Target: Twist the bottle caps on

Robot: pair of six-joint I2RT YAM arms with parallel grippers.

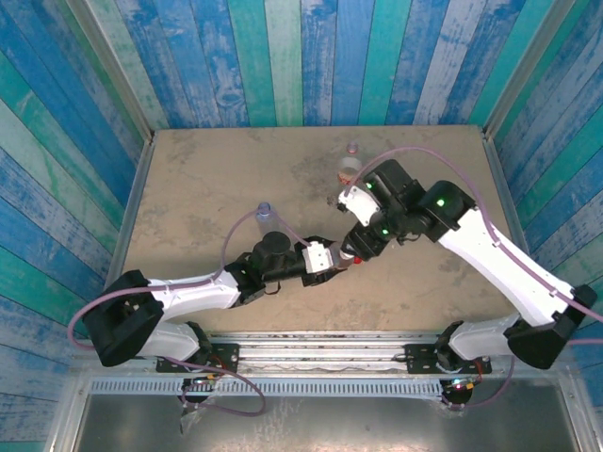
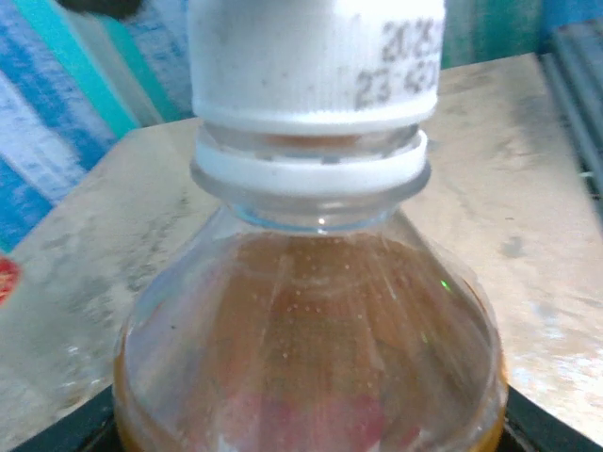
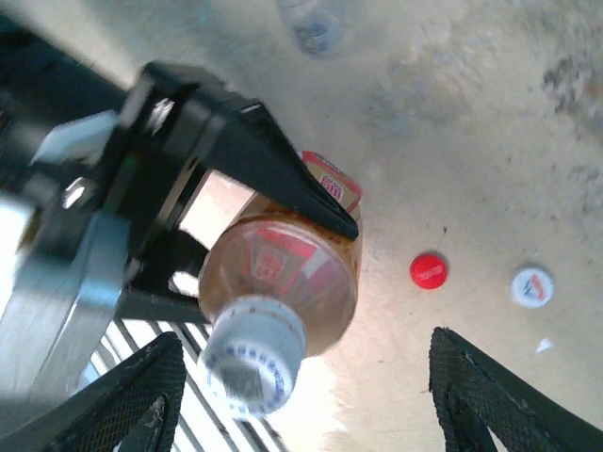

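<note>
- The left claw was clamped on the amber bottle near mid-table, with the neck tipped toward the right arm.
- The white cap sat on the bottle's neck. Whether it was screwed tight could not be told.
- The right claw stood wide open, one finger on either side of that cap, touching neither the cap nor the bottle.
- The main risk, as I judged it, was closing off-centre. That would push the cap askew, cross the threads or knock it off.
- If the left grip on the round, slick body was too light, the bottle would likely turn with the cap and nothing would tighten. Too hard a squeeze might dent the thin plastic.
- With the bottle tilted, a loose cap could let liquid out.
- The two claws were very close together, so a wrist turn might bump the left fingers.
- The red cap and the pale cap lay loose on the table, near each other and apart from the held bottle.
- The blue bottle stood just beyond the left arm, clear of the work.
- The third bottle stood just beside the right arm's wrist, where a careless swing could topple it.
</note>
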